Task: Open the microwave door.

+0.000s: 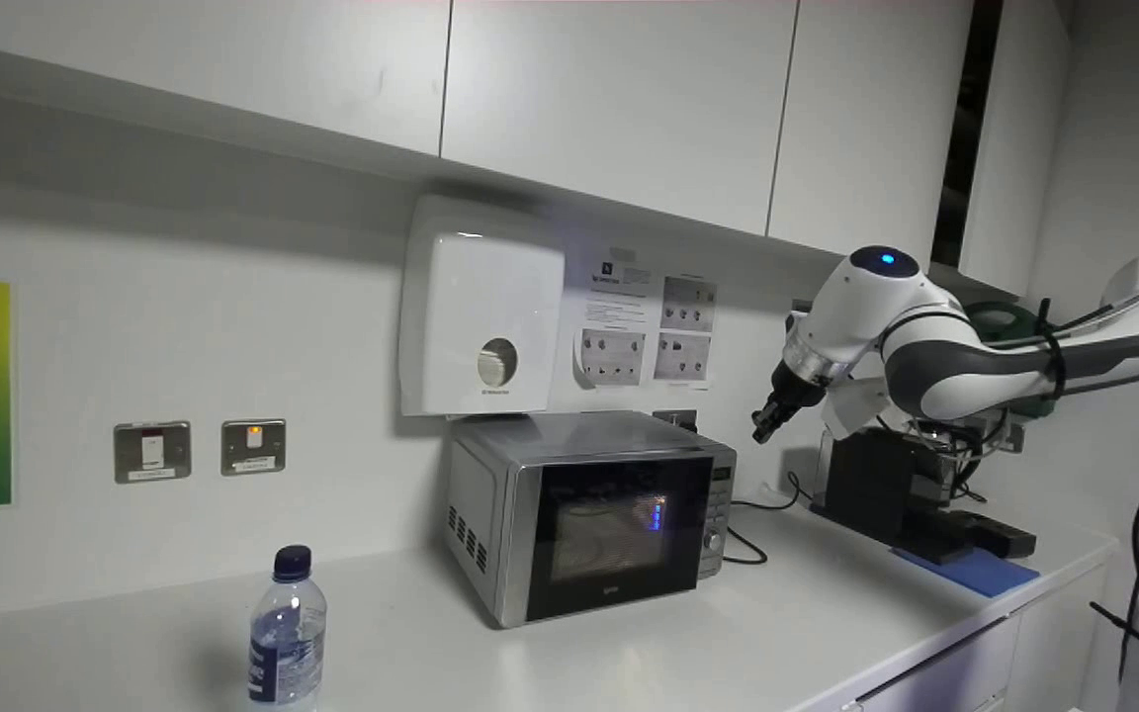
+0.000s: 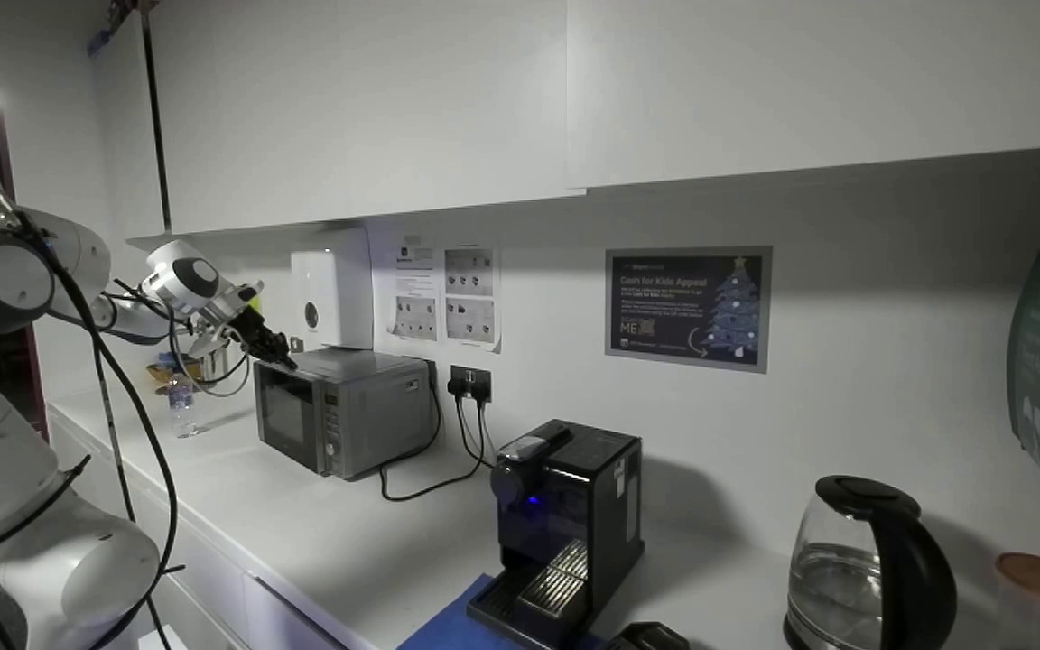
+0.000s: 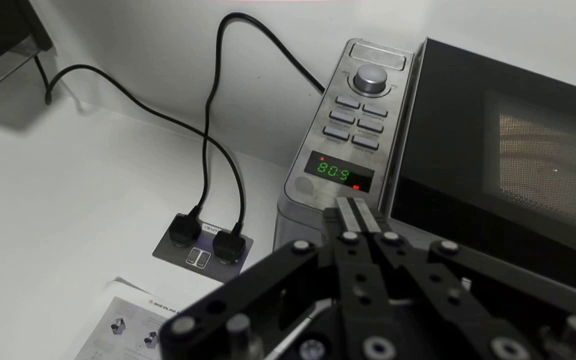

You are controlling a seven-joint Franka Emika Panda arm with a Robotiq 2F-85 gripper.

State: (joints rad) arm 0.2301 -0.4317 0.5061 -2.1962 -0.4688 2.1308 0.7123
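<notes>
Your Robotiq gripper, closed with nothing in it, has the unopened microwave door to its right in the wrist view.

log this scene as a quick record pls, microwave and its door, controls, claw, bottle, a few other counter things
microwave: on the white counter, below a white wall-mounted box
microwave door: not swung wide; fully latched or slightly ajar, cannot tell
control panel: knob, six small buttons, display with green digits
claw: shut, holding nothing, apart from the microwave
bottle: upright on the counter, dark blue cap
coffee machine: black, blue mat at its front
kettle: see-through body, clear liquid inside
</notes>
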